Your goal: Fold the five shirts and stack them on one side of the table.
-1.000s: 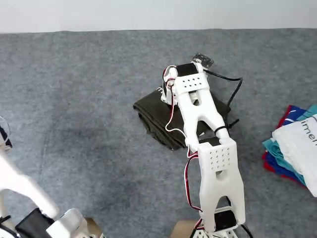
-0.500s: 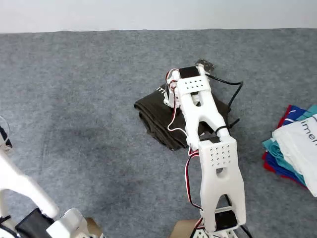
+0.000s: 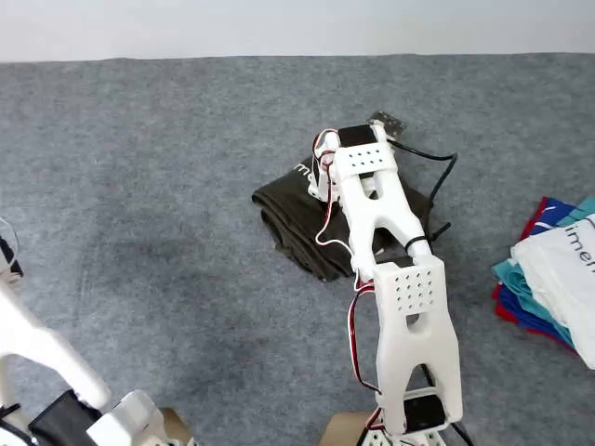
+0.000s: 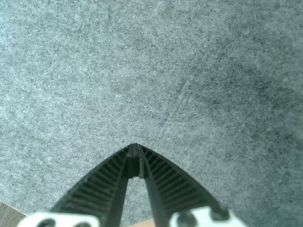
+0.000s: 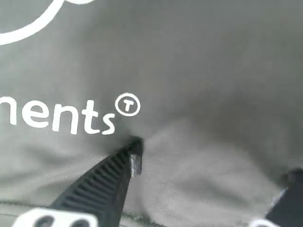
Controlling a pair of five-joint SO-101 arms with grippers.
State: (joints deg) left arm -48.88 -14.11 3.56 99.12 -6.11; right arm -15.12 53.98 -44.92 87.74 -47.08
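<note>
A dark olive shirt [image 3: 293, 218] lies folded on the grey table, with white print on it [image 5: 61, 118]. My right arm [image 3: 372, 200] stretches over the shirt from the front edge. Its gripper [image 5: 210, 168] is open, both fingertips pressed down onto the cloth, and a small ridge of fabric rises between them. At the table's right edge sits a stack of folded shirts [image 3: 553, 274], white on top, then teal, blue and red. My left gripper [image 4: 137, 161] is shut and holds nothing, hovering over bare grey felt; its arm [image 3: 46, 358] stands at the front left.
The grey felt table top [image 3: 149, 167] stretches wide on the left and in the middle. A black cable [image 3: 437, 172] loops beside the right wrist, over the dark shirt's far side. The far table edge [image 3: 186, 59] meets a white wall.
The right wrist has shifted slightly toward the right and nearer the front, uncovering a bit of white print at the shirt's far edge. The left arm has kept still.
</note>
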